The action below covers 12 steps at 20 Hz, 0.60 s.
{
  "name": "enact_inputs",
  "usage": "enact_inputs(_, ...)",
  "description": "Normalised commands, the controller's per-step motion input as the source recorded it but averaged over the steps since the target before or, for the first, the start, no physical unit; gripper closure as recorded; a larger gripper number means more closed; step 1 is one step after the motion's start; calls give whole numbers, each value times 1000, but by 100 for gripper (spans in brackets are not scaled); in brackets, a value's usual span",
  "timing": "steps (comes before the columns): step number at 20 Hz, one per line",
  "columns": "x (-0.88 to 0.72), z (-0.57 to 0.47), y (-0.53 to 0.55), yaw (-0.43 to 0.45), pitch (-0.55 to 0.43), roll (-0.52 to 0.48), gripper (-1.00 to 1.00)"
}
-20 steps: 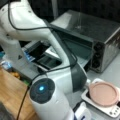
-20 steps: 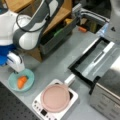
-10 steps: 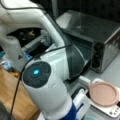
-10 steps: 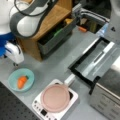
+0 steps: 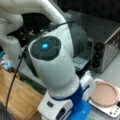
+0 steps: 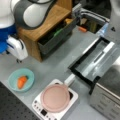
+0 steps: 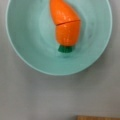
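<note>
So the gripper hangs at a front view's left, just above the teal bowl on the grey tabletop. Can't tell how wide the fingers are; none show in the wrist view. An orange toy carrot lies inside the bowl. Near it sits a pink pan on a white hotplate, beside an open toaster oven and wooden drawer unit.

The arm has risen but is still above the bowl.
</note>
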Motion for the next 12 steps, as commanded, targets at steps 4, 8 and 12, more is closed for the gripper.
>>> enact_inputs(4,-221,51,336,9,87,-250,-100)
enact_inputs(8,-282,-2,314,2,61,-223,-100)
enact_inputs(12,-370,15,368,-23,33,-226,-100)
